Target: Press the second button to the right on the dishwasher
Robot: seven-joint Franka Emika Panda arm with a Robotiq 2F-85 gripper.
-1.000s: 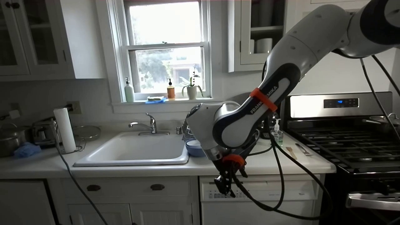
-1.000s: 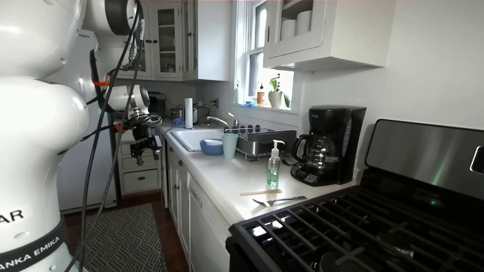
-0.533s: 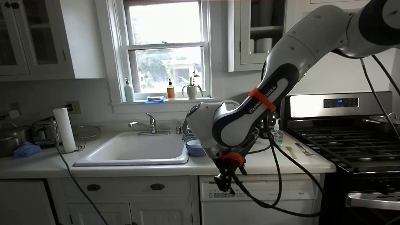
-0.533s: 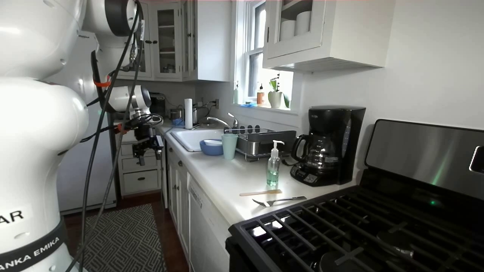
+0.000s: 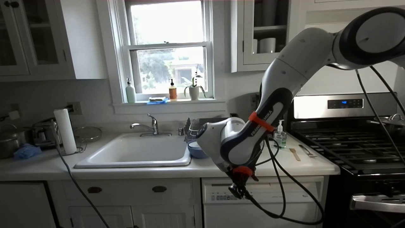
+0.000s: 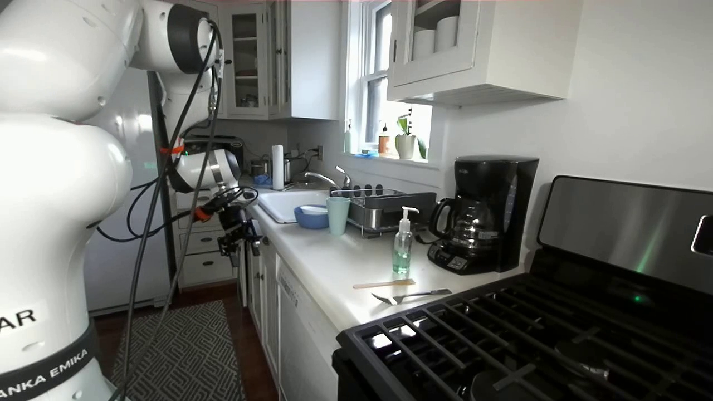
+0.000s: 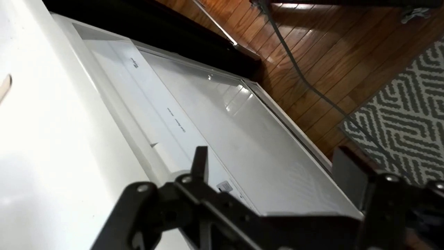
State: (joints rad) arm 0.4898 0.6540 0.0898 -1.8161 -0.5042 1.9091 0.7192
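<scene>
The dishwasher is a white flat front (image 5: 262, 217) under the counter in an exterior view, with a narrow control strip and a row of small dark buttons (image 5: 219, 197) at its left. My gripper (image 5: 239, 193) hangs in front of that strip, at the right part of these buttons, and covers part of the strip. In an exterior view the gripper (image 6: 245, 245) is out from the cabinet fronts, short of the dishwasher (image 6: 301, 334). In the wrist view the gripper (image 7: 272, 156) is open, fingers wide apart and empty. The dishwasher (image 7: 242, 128) lies beyond them; the button row is mostly hidden there.
The countertop edge (image 5: 269, 172) juts just above the control strip. A black cable (image 5: 281, 190) loops from my wrist across the dishwasher front. The black stove (image 5: 348, 148) stands at the right, the sink (image 5: 136, 152) at the left. A blue bowl (image 6: 312, 218) stands on the counter.
My gripper has moved right along the control strip in an exterior view, uncovering more buttons. The upper arm has lowered and come forward. The cable loops have shifted with it.
</scene>
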